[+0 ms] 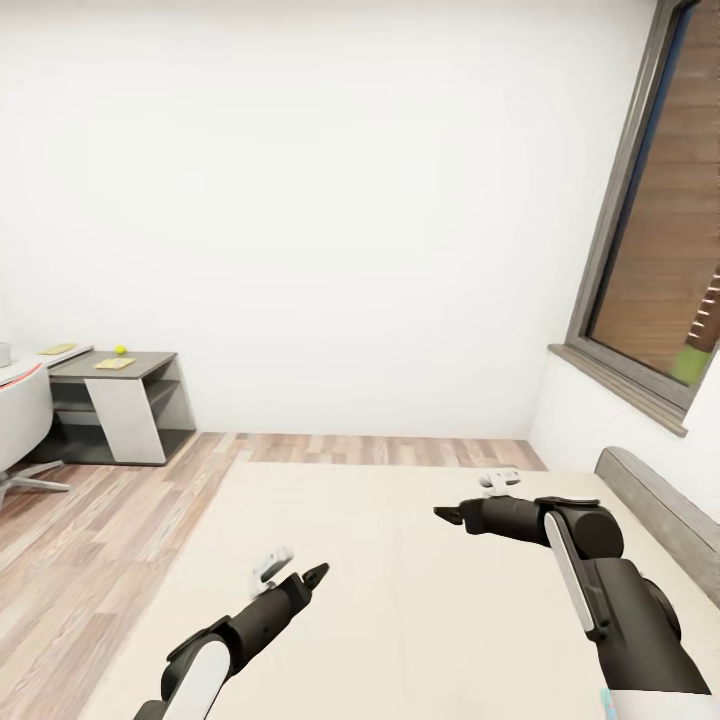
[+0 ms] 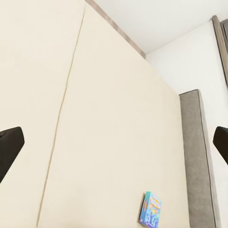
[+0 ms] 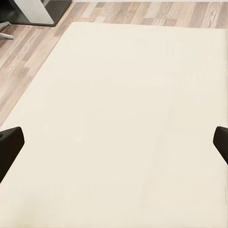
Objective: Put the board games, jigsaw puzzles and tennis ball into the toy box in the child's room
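Over the bed (image 1: 400,600) we hold both arms out, nothing in either gripper. Beige mattress runs from about 6 o'clock up to the middle of the head view; grey headboard (image 1: 665,520) sits at 4 o'clock.

Left gripper (image 1: 305,577) at 7 o'clock in the head view, above the mattress. In the left wrist view its dark fingertips (image 2: 9,149) show at opposite edges of the picture, jaws spread wide, empty.

Right gripper (image 1: 447,515) at 5 o'clock, pointing across the bed. Right wrist view gives the same reading: fingertips (image 3: 8,145) far apart, bare mattress between them.

Blue board game (image 2: 150,210): small flat box lying on the mattress, near the headboard, seen from the left wrist camera. Lettering too blurred to read.

Table (image 1: 120,372) at 9 o'clock, well away across the wood floor (image 1: 90,520). On its dark grey wing lie a jigsaw puzzle (image 1: 114,363), a flat yellowish square, and the tennis ball (image 1: 120,349) near it. A second flat piece (image 1: 58,349) lies further left; we cannot tell what it is.

White chair (image 1: 20,425) stands beside the table. Window (image 1: 660,220) at 2 o'clock.
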